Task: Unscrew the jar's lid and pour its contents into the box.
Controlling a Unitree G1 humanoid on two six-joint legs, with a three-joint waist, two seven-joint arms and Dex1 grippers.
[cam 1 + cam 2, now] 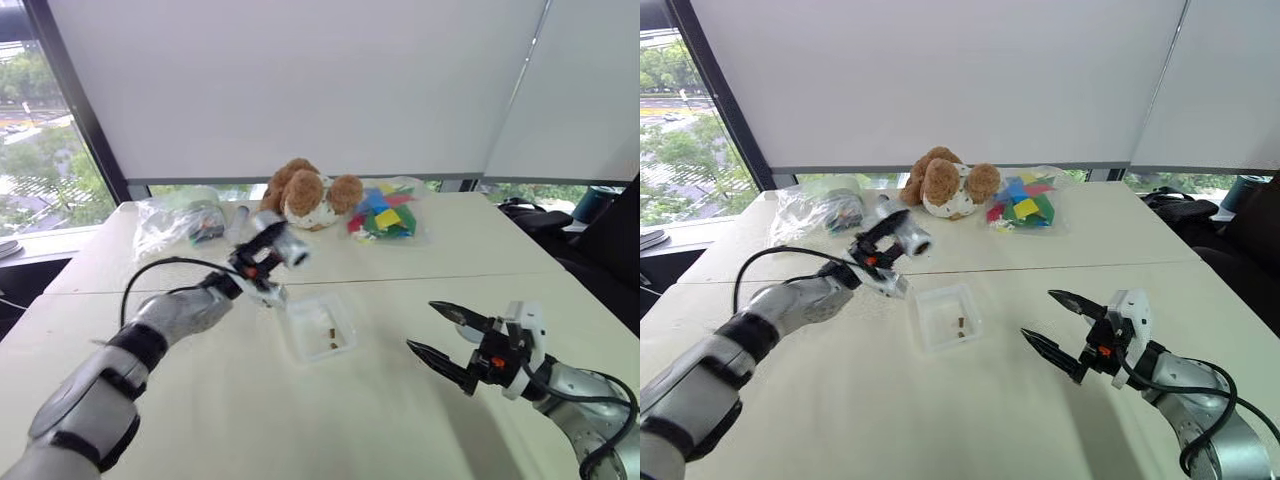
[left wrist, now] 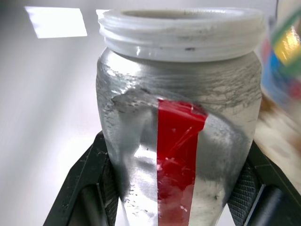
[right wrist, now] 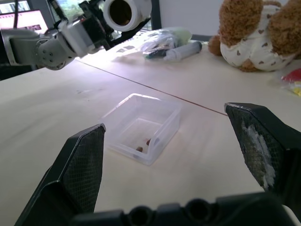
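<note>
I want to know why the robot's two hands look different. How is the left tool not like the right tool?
The left tool is shut on the silver jar, while the right tool is open with nothing in it. The left tool is held up beside the clear box; the right tool hangs low over the table. Both have two black fingers.

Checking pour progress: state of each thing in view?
jar: lidless, tipped sideways, held above table
left gripper: shut on jar
right gripper: open, holding nothing
box: upright on table
contents: few brown bits inside box
</note>
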